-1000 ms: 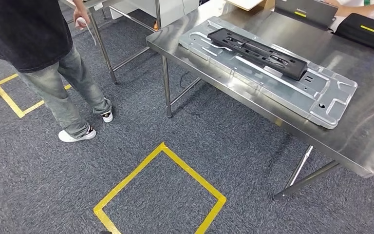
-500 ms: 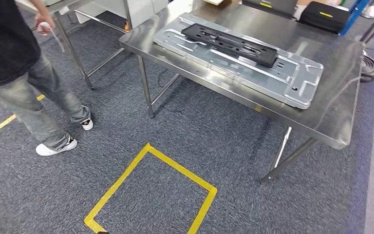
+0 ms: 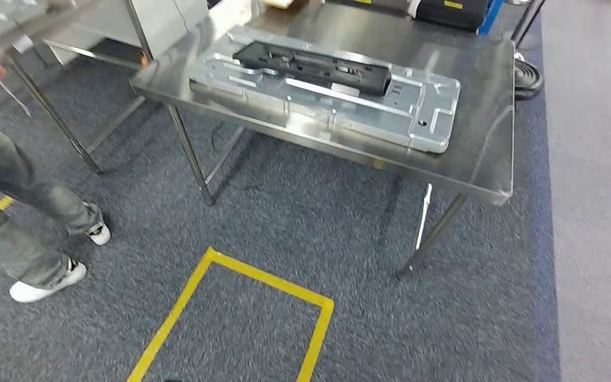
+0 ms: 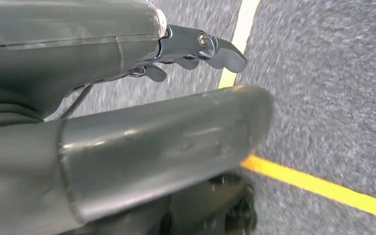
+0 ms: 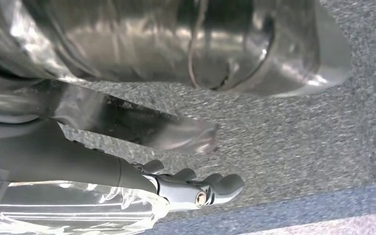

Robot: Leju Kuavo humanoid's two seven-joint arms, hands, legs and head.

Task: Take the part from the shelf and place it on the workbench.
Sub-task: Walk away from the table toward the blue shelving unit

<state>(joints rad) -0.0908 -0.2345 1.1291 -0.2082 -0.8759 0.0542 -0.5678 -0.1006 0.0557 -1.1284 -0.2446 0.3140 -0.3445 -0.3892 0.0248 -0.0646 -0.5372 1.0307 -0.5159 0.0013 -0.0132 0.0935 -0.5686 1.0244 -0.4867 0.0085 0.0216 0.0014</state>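
A steel workbench [image 3: 481, 119] stands ahead in the head view. On it lies a large silver sheet-metal panel [image 3: 418, 111], and a long black part [image 3: 310, 65] rests on top of that panel. My left hand [image 4: 142, 122] hangs over the grey carpet beside a yellow tape line, with fingers [image 4: 210, 46] apart and nothing in it. My right hand [image 5: 176, 188] also hangs above the carpet, with its fingers [image 5: 220, 183] loosely spread and holding nothing.
A person [image 3: 12, 171] in jeans and white shoes stands at the left, holding a thin white strip. A second steel table [image 3: 56, 127] is behind them. A yellow tape square [image 3: 262, 274] marks the floor in front. Black cases [image 3: 445, 9] and a coiled cable [image 3: 527, 76] lie at the workbench's far end.
The camera has swung to the right, so the workbench, the person and the yellow square have all slid leftward in the picture. The parts on the bench lie as before.
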